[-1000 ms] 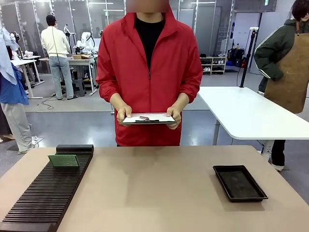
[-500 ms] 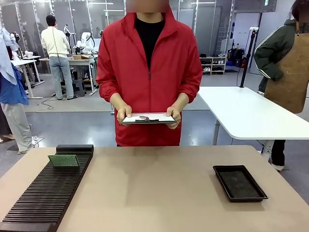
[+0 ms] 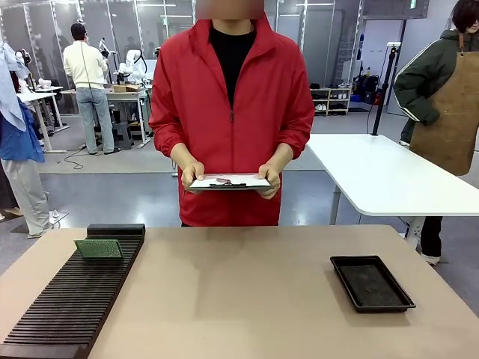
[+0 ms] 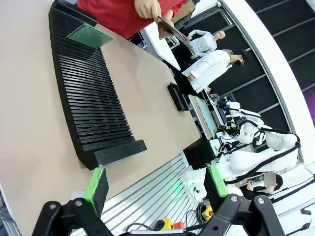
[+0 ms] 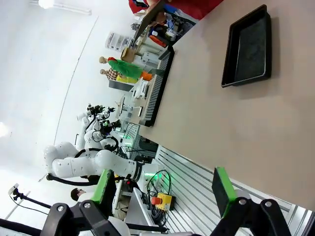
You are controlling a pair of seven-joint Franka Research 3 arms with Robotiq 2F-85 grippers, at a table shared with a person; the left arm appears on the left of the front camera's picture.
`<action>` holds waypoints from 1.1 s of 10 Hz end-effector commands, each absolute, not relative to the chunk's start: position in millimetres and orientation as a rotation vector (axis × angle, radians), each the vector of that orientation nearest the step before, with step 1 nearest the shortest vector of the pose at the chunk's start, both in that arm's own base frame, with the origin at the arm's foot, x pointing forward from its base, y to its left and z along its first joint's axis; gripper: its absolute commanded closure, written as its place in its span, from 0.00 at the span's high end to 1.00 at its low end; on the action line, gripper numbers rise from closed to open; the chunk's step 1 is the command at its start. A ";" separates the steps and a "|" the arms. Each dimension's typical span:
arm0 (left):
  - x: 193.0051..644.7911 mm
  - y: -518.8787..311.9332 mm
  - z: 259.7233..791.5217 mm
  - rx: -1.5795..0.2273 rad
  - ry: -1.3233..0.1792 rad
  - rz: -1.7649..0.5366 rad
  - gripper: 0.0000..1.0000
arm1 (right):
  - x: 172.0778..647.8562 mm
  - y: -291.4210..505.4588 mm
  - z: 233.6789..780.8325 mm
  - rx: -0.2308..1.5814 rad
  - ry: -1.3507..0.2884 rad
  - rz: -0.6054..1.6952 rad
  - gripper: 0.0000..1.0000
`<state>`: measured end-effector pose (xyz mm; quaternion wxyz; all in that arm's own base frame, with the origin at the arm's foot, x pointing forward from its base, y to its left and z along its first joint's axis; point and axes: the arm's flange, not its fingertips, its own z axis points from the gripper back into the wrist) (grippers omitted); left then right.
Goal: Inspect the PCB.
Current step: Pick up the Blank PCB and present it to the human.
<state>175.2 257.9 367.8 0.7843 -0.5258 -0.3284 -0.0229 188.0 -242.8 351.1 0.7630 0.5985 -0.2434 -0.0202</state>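
Observation:
The green PCB (image 3: 99, 248) stands on edge near the far end of a long black ribbed rack (image 3: 71, 299) on the table's left side; in the left wrist view the PCB (image 4: 89, 35) sits at the rack's far end. My left gripper (image 4: 156, 183) is open, well back from the rack (image 4: 93, 105), nothing between its green pads. My right gripper (image 5: 164, 191) is open too, off the table's near edge. A person in a red jacket (image 3: 232, 97) stands across the table holding a clipboard (image 3: 229, 182) with both hands.
A shallow black tray (image 3: 371, 283) rests on the table's right side, also the tray (image 5: 248, 47) in the right wrist view. A white table (image 3: 389, 176) stands behind at right. Other people stand farther off in the room.

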 end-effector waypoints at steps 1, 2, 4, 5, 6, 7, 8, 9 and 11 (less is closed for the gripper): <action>175.0 258.0 368.1 -1.134 -0.710 -0.050 1.00 | 187.0 -243.1 352.8 1.308 -0.538 -0.039 1.00; 178.1 231.0 400.1 -0.934 -0.707 -0.156 1.00 | 187.0 -243.1 352.8 1.308 -0.538 -0.039 1.00; 205.6 184.6 459.6 -0.628 -0.717 -0.280 1.00 | 187.0 -243.1 352.8 1.308 -0.538 -0.039 1.00; 227.7 158.9 482.7 -0.501 -0.691 -0.344 1.00 | 187.0 -243.1 352.8 1.308 -0.538 -0.039 1.00; 248.1 135.4 496.1 -0.387 -0.671 -0.405 1.00 | 187.0 -243.1 352.8 1.308 -0.538 -0.039 1.00; 268.7 111.8 506.7 -0.298 -0.652 -0.484 1.00 | 187.0 -243.1 352.8 1.308 -0.538 -0.039 1.00; 289.5 86.6 512.6 -0.187 -0.638 -0.544 1.00 | 187.0 -243.1 352.8 1.308 -0.538 -0.039 1.00; 314.7 57.1 513.6 -0.035 -0.604 -0.612 1.00 | 187.0 -243.1 352.8 1.308 -0.538 -0.039 1.00; 349.0 8.8 503.8 0.186 -0.543 -0.725 1.00 | 187.0 -243.1 352.8 1.308 -0.538 -0.039 1.00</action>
